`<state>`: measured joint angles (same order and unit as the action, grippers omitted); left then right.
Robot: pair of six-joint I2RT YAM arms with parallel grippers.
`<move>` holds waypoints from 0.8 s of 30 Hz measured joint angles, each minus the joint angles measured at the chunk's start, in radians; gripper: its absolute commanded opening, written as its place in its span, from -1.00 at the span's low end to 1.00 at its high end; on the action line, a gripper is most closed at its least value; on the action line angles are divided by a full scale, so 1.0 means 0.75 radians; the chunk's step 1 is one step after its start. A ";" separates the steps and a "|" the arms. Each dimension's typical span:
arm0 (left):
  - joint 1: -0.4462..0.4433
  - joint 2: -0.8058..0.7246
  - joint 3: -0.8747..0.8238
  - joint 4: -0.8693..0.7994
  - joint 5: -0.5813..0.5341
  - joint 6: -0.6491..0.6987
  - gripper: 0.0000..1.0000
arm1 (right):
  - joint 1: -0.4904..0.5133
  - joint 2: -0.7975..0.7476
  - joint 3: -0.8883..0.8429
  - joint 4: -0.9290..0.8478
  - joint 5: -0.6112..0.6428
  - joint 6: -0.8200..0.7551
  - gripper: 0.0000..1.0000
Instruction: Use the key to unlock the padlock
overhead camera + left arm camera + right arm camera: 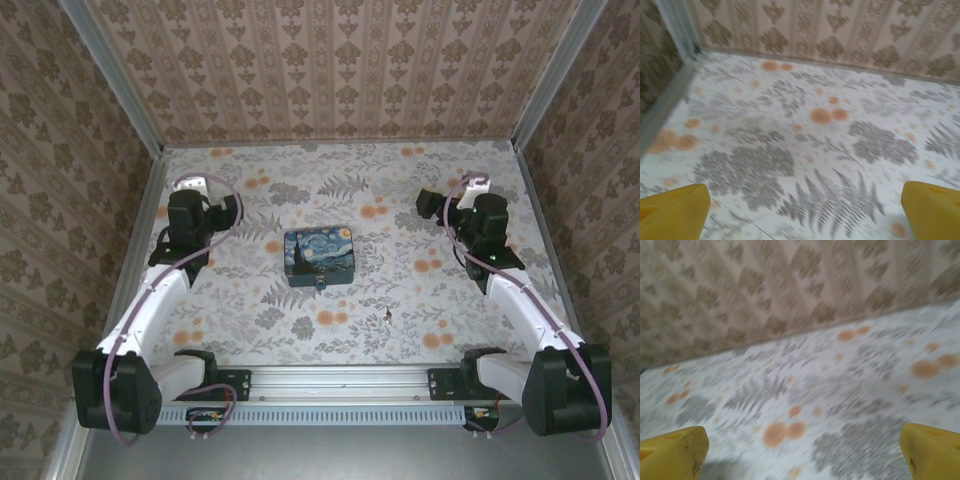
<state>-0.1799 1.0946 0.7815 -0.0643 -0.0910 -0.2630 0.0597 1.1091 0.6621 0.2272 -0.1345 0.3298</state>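
Observation:
The tiny teal-blue padlock (pixel 321 285) hangs at the near edge of the starry-night tin (pixel 318 254) in the middle of the table. Right of it and nearer the arms, the small dark key (pixel 387 316) lies flat on the flowered cloth. My left gripper (pixel 230 209) hovers at the far left, well away from both. In the left wrist view, the left gripper (pixel 805 217) is open over bare cloth, its yellow fingertips (pixel 675 212) wide apart. My right gripper (pixel 432 203) hovers at the far right. The right gripper (pixel 805 457) is also open, with nothing between its fingertips (pixel 932 450).
Patterned walls (pixel 330 60) close in the table on three sides, with metal corner posts (pixel 110 70). A metal rail (pixel 330 385) carrying both arm bases runs along the near edge. The floral tablecloth (pixel 300 180) stretches between the tin and the back wall.

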 measured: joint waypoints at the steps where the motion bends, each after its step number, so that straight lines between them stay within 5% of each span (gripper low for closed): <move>1: -0.006 -0.014 -0.002 -0.033 0.029 -0.021 1.00 | 0.020 0.011 0.005 -0.035 -0.038 0.021 0.95; 11: -0.013 -0.080 -0.011 -0.223 0.292 -0.184 1.00 | 0.280 0.141 0.071 -0.272 -0.167 0.137 0.85; 24: -0.013 -0.045 0.005 -0.259 0.347 -0.198 1.00 | 0.447 0.216 0.082 -0.314 -0.181 0.234 0.80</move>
<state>-0.1894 1.0611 0.7853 -0.2588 0.1692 -0.4114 0.3946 1.2709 0.7238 -0.0082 -0.2699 0.5053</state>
